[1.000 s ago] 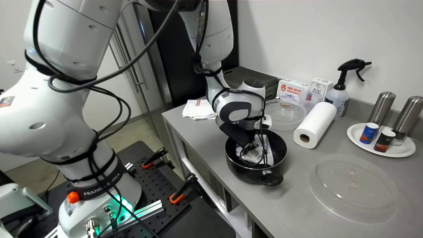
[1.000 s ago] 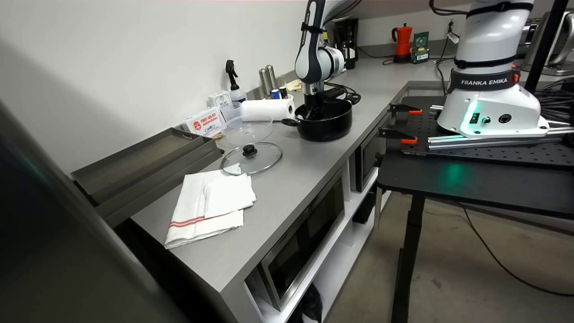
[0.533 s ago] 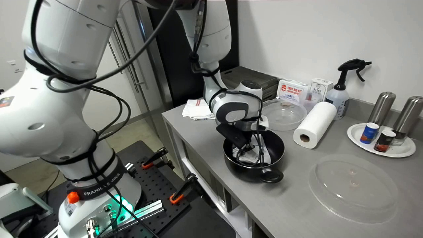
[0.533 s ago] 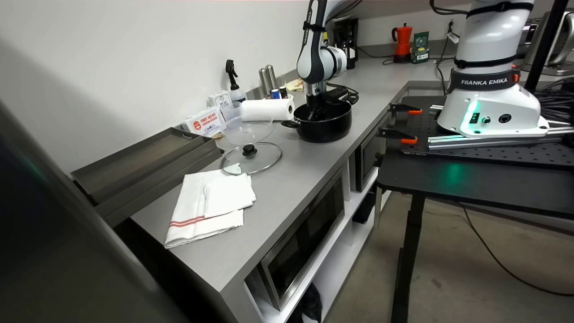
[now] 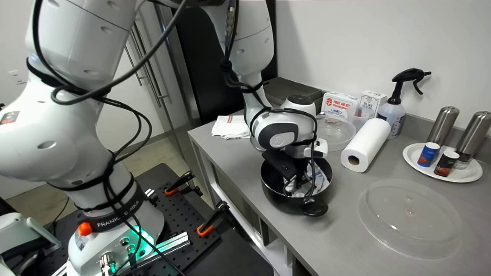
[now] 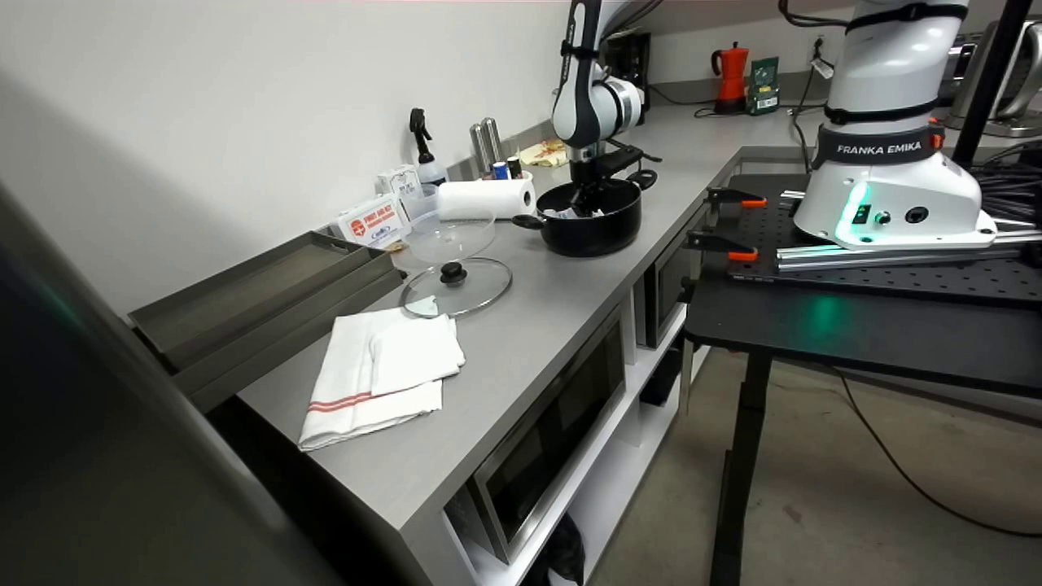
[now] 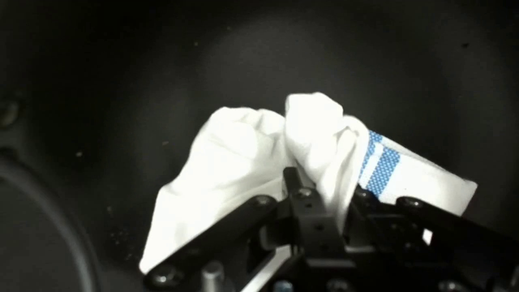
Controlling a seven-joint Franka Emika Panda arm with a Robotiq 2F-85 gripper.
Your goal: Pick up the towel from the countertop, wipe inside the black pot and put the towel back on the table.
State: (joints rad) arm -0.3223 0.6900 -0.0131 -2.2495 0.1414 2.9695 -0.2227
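Observation:
The black pot (image 5: 282,201) stands on the grey countertop; it also shows in an exterior view (image 6: 590,238). A white towel with blue stripes (image 7: 239,158) lies bunched inside it, partly visible in both exterior views (image 5: 321,180) (image 6: 562,213). My gripper (image 7: 324,182) points down into the pot, its fingers closed around a pinched fold of the towel. The towel spreads out on both sides of the fingers over the pot's dark floor. In the exterior views the fingertips are mostly hidden by the pot wall, cables and towel.
Folded white towels with a red stripe (image 6: 366,387) lie at the counter's end, beside a glass lid (image 6: 480,299). A clear container (image 5: 337,132), paper towel roll (image 5: 366,145) and large clear lid (image 5: 410,226) are near the pot. The pot's handle (image 5: 314,208) sticks out over the counter.
The gripper and towel first shift slightly left in an exterior view, then right across the pot. The pot slides slightly with them and back. The towel now shows above the rim in both exterior views.

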